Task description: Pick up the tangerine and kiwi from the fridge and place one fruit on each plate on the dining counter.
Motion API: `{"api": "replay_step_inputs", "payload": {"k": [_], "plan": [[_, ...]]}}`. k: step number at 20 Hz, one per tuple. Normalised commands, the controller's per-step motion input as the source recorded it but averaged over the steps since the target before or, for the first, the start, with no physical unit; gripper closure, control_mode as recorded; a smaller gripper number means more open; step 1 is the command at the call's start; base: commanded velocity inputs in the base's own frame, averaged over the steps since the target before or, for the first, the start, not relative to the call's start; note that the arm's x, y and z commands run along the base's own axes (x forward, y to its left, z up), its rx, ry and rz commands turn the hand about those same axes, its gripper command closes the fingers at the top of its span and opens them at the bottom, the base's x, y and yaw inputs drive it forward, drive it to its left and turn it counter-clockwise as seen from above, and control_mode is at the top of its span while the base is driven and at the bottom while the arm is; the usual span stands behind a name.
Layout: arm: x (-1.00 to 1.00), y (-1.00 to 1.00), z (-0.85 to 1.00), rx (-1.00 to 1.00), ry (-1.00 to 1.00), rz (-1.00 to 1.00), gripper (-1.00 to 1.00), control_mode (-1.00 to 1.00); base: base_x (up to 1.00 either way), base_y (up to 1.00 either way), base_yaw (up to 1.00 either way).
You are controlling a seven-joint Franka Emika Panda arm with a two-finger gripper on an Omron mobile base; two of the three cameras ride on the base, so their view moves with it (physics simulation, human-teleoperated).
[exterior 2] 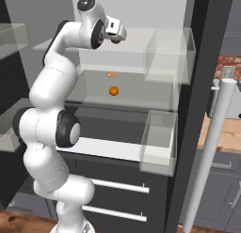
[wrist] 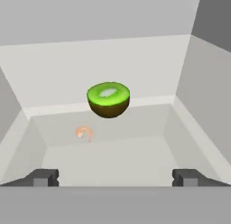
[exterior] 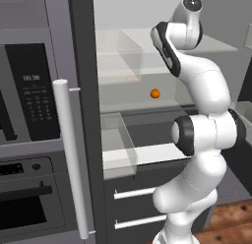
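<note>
The gripper (wrist: 115,177) is held wide open and empty, facing the kiwi (wrist: 108,99) on a glass shelf inside the fridge (exterior 2: 141,100); the approach is best kept centred — fingers closed only once the fruit is straddled.

Halved kiwi (wrist: 108,99), tangerine (exterior: 155,93) on fridge (exterior: 147,107) shelves

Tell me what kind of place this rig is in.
Looks like a simulated home kitchen: an open fridge with glass shelves, a tangerine inside, and a wall oven with keypad beside it.
</note>
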Motion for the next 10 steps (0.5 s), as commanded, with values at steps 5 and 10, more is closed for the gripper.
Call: {"api": "replay_step_inputs", "payload": {"k": [5,10], "plan": [[0.29,0.0,-0.03,0.0,0.0,0.03,-1.0,-1.0,0.0,0.0,0.0],[0.33,-0.01,-0.2,0.0,0.0,0.02,-1.0,-1.0,0.0,0.0,0.0]]}}
